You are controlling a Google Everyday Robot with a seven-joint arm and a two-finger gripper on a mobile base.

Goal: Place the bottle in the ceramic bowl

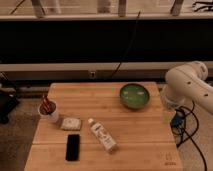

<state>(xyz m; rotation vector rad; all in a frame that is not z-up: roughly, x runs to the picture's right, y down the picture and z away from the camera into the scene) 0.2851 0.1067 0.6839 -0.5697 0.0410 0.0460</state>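
Observation:
The bottle (102, 136) is slim and whitish with a white cap. It lies on its side on the wooden table (140, 127), near the front middle, cap pointing to the back left. The ceramic bowl (134, 95) is round and glossy green and stands at the back right of the table; nothing shows inside it. My white arm (190, 86) bulges in at the right edge, beside the table and just right of the bowl. My gripper is in view there, open above the table; nothing holds the bottle.
A white cup with red sticks (50, 111) stands at the left. A small whitish packet (71, 123) and a black phone (73, 147) lie left of the bottle. Cables (182, 131) hang right of the table. A dark wall ledge runs behind.

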